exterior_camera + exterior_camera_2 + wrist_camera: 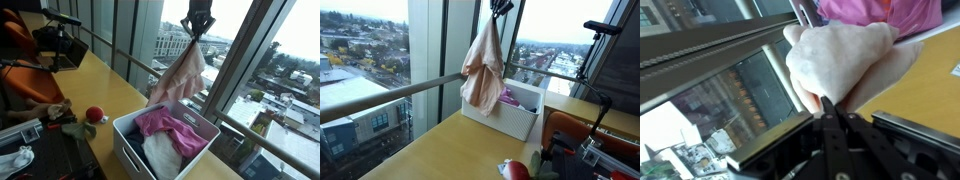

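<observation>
Jaws grip cloth (840,60); yellow table (100,80), window wall (370,50).

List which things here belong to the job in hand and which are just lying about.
In the job: hand, shut on the beige cloth; white basket below; pink clothes in the basket.
Lying about: red ball on the table; camera.

red ball (94,115) on wooden table (100,80)
</observation>
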You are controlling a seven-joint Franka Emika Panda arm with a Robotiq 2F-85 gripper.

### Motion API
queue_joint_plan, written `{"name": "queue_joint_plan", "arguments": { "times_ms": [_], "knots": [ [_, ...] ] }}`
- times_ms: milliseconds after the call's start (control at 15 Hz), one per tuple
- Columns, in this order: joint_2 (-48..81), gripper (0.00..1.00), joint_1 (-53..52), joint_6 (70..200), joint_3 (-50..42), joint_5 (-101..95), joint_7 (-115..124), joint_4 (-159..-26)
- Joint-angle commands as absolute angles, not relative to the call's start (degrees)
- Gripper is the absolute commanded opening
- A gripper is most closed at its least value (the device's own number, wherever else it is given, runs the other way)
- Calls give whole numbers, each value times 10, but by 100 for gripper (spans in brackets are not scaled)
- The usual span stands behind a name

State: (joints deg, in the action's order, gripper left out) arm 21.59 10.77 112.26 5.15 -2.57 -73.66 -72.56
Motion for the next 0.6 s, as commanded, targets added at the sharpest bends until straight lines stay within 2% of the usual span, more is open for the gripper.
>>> {"name": "queue_joint_plan", "arguments": {
  "times_ms": [0, 267, 533],
  "knots": [
    [220, 1, 122, 1066, 27, 9, -787, -611],
    [241, 1, 145, 1021, 10, 43, -818, -507],
    [246, 1, 172, 1019, 20, 53, -831, -508]
  ]
}}
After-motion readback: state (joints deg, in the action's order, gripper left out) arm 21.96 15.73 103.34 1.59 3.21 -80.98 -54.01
